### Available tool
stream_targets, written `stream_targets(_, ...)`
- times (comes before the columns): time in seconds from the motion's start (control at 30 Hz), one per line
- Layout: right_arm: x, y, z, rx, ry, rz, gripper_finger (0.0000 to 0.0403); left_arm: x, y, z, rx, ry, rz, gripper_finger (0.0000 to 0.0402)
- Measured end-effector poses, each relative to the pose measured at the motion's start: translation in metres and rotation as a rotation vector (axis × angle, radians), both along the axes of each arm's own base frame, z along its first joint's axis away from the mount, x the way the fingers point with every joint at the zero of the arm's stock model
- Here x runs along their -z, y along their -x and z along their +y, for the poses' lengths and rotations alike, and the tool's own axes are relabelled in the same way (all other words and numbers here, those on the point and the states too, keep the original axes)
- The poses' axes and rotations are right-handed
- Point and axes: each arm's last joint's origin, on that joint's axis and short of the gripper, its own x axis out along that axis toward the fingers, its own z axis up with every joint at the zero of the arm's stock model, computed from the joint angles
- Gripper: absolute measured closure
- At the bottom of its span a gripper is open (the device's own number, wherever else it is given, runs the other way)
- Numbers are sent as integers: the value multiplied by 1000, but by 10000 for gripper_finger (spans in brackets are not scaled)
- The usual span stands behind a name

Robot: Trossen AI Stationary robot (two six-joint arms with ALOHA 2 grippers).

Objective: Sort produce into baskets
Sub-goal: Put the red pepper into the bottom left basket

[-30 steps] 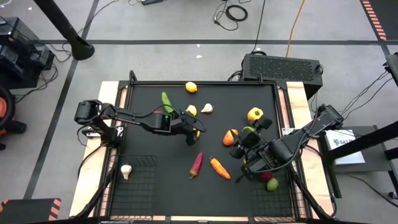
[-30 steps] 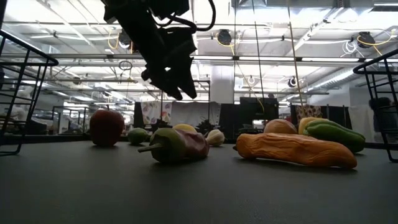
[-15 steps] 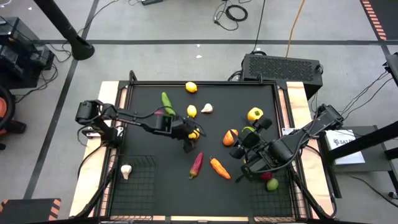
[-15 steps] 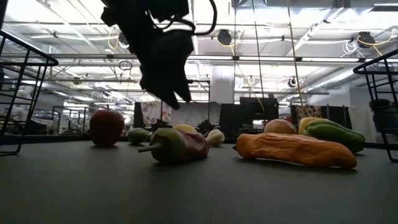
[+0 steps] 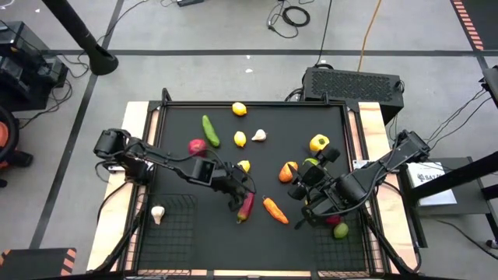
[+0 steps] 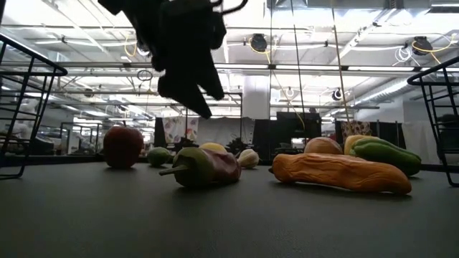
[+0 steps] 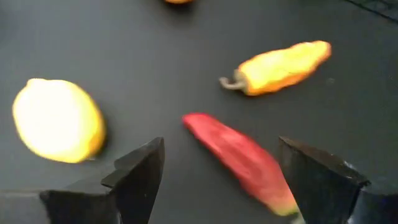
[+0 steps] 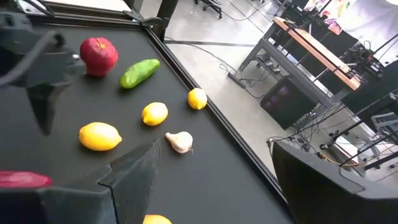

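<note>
Left gripper hovers mid-table, jaws apart; right gripper likewise.

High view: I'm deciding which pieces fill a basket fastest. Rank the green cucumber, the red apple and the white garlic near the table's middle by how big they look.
1. green cucumber, the longest.
2. red apple, rounder and shorter.
3. white garlic, smallest.

All three lie on the tabletop, so nearness to the camera hardly skews this.

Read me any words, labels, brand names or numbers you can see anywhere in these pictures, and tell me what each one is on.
"SAI": the start of the print on a white label lying on the stand to the right of the table; the rest of that label is too small to read.
No other readable text: the produce, baskets and arms show no legible markings in any view.
</note>
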Motion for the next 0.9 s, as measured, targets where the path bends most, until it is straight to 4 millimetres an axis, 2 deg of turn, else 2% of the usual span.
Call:
stream_targets(0.07, 0, 0, 0, -3, 3, 5, 103, -1, -7, -8, 15, -1, -15, 89)
stream_targets(0.17, 0, 0, 0, -8, 8, 12, 103, 10, -14, -15, 12, -15, 22, 89)
stream_targets(0.33, 0, -1, 1, -13, 9, 14, 103, 27, -26, -15, -117, -54, 84, 89)
stream_targets(0.5, 0, -1, 1, -14, 7, 14, 103, 46, -26, -14, -205, -59, 177, 89)
stream_targets(0.9, 0, -1, 1, -15, 2, 15, 103, 44, -29, -30, -206, 14, 157, 89)
